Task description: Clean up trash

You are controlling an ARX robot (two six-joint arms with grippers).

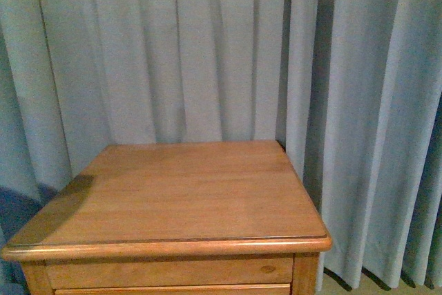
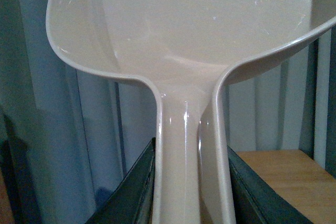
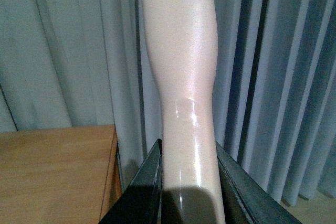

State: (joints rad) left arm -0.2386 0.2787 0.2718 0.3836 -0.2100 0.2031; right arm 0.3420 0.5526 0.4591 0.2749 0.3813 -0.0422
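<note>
The left claw (image 2: 191,148) is closed on the neck of a cream plastic dustpan (image 2: 199,30), one dark finger (image 2: 134,187) pressed against each side of the stem. The dustpan's long axis runs straight out from the claw. The stem widens into a broad, shallow pan whose hollow side faces the wrist camera, and nothing lies in the part that shows.

The right claw (image 3: 188,148) is likewise clamped on a smooth cream handle (image 3: 181,51), fingers tight against both sides. This handle also points straight away from the claw, swelling a little past the grip. Its far end is cut off by the frame, so what it carries cannot be told.

Beyond each claw a piece of the wooden tabletop (image 1: 179,191) shows, and behind it a grey-blue curtain (image 1: 207,46) hangs in long folds. In the front view neither arm appears. The tabletop fills the near middle, with a drawer front (image 1: 173,272) under its near edge, a shadow across its near left corner, and the curtain close behind it and on its right.

The trash shows in none of the views, so its place cannot be told.
</note>
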